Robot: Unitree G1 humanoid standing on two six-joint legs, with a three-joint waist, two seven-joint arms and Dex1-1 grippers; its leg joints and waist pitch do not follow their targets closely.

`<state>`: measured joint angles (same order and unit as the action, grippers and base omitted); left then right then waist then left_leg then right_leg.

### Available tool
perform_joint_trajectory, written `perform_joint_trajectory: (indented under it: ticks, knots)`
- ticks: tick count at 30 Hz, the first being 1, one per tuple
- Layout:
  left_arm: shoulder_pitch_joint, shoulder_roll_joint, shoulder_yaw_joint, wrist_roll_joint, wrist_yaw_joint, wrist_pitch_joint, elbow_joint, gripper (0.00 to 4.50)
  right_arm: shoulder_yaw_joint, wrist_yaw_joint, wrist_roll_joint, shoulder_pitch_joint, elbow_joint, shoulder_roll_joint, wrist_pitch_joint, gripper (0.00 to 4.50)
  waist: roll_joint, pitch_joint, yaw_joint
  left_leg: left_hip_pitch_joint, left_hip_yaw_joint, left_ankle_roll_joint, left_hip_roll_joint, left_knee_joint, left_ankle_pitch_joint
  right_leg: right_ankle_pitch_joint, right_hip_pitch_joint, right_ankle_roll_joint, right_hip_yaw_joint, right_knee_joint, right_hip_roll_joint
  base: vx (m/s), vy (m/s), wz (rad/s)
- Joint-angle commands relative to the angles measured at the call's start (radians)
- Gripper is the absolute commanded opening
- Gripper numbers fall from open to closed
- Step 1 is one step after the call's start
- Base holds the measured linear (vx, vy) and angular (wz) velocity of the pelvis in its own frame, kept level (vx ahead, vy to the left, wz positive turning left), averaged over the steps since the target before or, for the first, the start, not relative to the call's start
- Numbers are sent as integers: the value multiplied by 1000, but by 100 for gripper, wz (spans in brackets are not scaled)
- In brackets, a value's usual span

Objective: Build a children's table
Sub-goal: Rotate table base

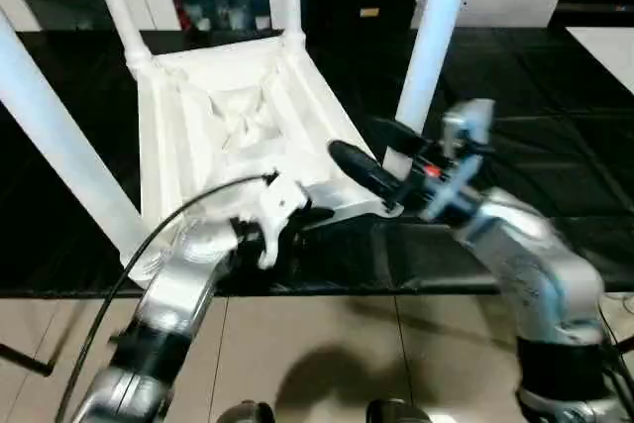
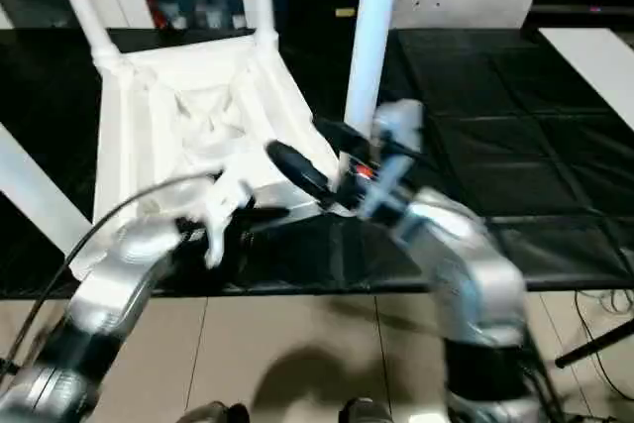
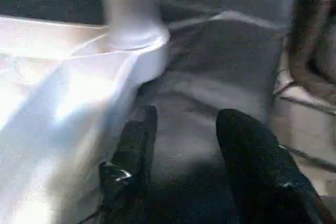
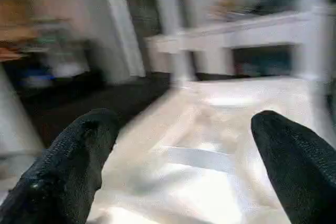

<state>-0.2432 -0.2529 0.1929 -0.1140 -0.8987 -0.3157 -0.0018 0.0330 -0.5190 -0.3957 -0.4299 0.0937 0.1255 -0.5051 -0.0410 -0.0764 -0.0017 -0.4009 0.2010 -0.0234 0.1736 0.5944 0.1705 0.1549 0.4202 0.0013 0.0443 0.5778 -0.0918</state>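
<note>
White plastic table top [image 1: 228, 116] lies upside down, legs [image 1: 426, 56] up, before my left gripper [image 3: 184, 145] and right gripper [image 4: 178, 156], both open and empty.

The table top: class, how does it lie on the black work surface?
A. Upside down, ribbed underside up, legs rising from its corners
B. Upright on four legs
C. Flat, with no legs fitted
A: the table top shows its X-ribbed underside, and legs stand up from its corner sockets.
</note>
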Motion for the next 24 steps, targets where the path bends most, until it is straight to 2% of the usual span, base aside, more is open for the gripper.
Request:
perform_joint_trajectory:
  ticks: [1, 3, 4, 5, 6, 7, 8, 9, 11, 12, 14, 15, 16, 18, 19, 21, 22, 23, 24]
  knots:
    - [22, -16, -1, -22, 13, -37, -85, 247, 31, 64, 44, -18, -43, 2, 27, 450, -1, 50, -7, 38, -29, -40, 51, -95, 410, 414, -19, -150, -34, -77, -39, 0, 0, 0]
    - [51, -29, -6, -33, 12, -64, -133, 258, 43, 89, 59, -29, -67, 5, 33, 450, -2, 49, -5, 42, -29, -41, 50, -94, 420, 434, -16, -131, -35, -81, -37, 0, 0, 0]
    - [84, -46, -21, -40, 8, -74, -160, 269, 62, 119, 77, -44, -111, 16, 56, 450, 6, 45, -7, 38, -28, -37, 48, -96, 425, 449, -16, -116, -35, -85, -33, 0, 0, 0]
    - [99, -55, -28, -44, 6, -77, -171, 269, 72, 135, 83, -51, -133, 21, 66, 450, 2, 47, -9, 37, -31, -40, 47, -96, 417, 447, -18, -115, -35, -81, -36, 0, 0, 0]
    - [111, -64, -31, -48, -1, -76, -181, 280, 80, 148, 89, -58, -150, 27, 72, 450, 1, 45, -10, 35, -30, -39, 47, -97, 412, 445, -17, -109, -35, -82, -34, 0, 0, 0]
    - [116, -68, -33, -50, -4, -76, -186, 289, 84, 154, 91, -60, -158, 29, 75, 450, 3, 44, -9, 40, -28, -40, 47, -96, 416, 445, -12, -109, -36, -84, -33, 0, 0, 0]
    - [160, -107, -36, -77, -29, -106, -251, 296, 102, 193, 117, -84, -219, 48, 108, 450, 1, 45, -10, 39, -30, -44, 48, -96, 415, 432, -15, -113, -35, -80, -33, 0, 0, 0]
    - [161, -107, -36, -78, -30, -106, -252, 296, 103, 194, 117, -85, -220, 49, 108, 450, 3, 44, -10, 37, -30, -42, 48, -98, 413, 429, -16, -112, -35, -80, -32, 0, 0, 0]
    - [200, -145, -38, -103, -50, -138, -310, 324, 120, 221, 134, -105, -272, 66, 134, 450, -1, 42, -10, 45, -26, -44, 48, -96, 421, 409, -9, -120, -37, -79, -28, 0, 0, 0]
    - [241, -190, -41, -121, -77, -167, -354, 331, 141, 245, 144, -124, -322, 84, 156, 450, 5, 44, -6, 45, -25, -42, 47, -96, 410, 391, -12, -124, -38, -76, -27, 0, 0, 0]
    - [311, -266, -59, -139, -115, -201, -405, 343, 166, 282, 162, -155, -415, 116, 199, 450, 7, 46, -8, 35, -26, -35, 46, -98, 377, 359, -20, -134, -36, -69, -28, 0, 0, 0]
    - [312, -268, -60, -139, -116, -201, -406, 343, 166, 283, 163, -156, -418, 117, 200, 450, 5, 46, -7, 40, -24, -35, 46, -95, 374, 348, -16, -139, -36, -67, -27, 0, 0, 0]
    - [331, -287, -70, -140, -122, -199, -411, 367, 170, 282, 164, -162, -439, 123, 211, 450, 6, 45, -5, 47, -17, -29, 45, -92, 370, 339, -12, -140, -38, -71, -24, 0, 0, 0]
    - [385, -344, -126, -161, -151, -208, -418, 380, 178, 285, 170, -177, -490, 141, 242, 450, 3, 43, 0, 47, -17, -29, 44, -92, 361, 332, -14, -145, -40, -70, -24, 0, 0, 0]
    - [397, -363, -148, -165, -159, -209, -414, 380, 180, 286, 171, -180, -503, 147, 250, 450, 4, 46, -2, 39, -20, -27, 42, -93, 345, 316, -22, -149, -38, -64, -25, 0, 0, 0]
    - [406, -406, -221, -172, -172, -194, -377, 398, 177, 273, 174, -177, -517, 154, 256, 450, 8, 47, -9, 34, -19, -13, 39, -91, 322, 286, -27, -159, -37, -61, -24, 0, 0, 0]
    - [405, -408, -225, -172, -172, -192, -374, 408, 177, 271, 173, -176, -516, 154, 255, 450, 9, 46, -10, 32, -18, -8, 37, -90, 319, 289, -29, -159, -36, -61, -24, 0, 0, 0]
    - [403, -413, -242, -172, -172, -183, -361, 415, 175, 263, 171, -171, -512, 151, 253, 450, 23, 52, -15, 32, -17, 2, 39, -88, 312, 298, -32, -161, -37, -62, -26, 0, 0, 0]
    - [383, -418, -261, -178, -165, -166, -343, 418, 162, 246, 168, -156, -498, 146, 244, 450, 19, 51, -14, 32, -19, 6, 40, -88, 307, 305, -33, -163, -37, -60, -30, 0, 0, 0]
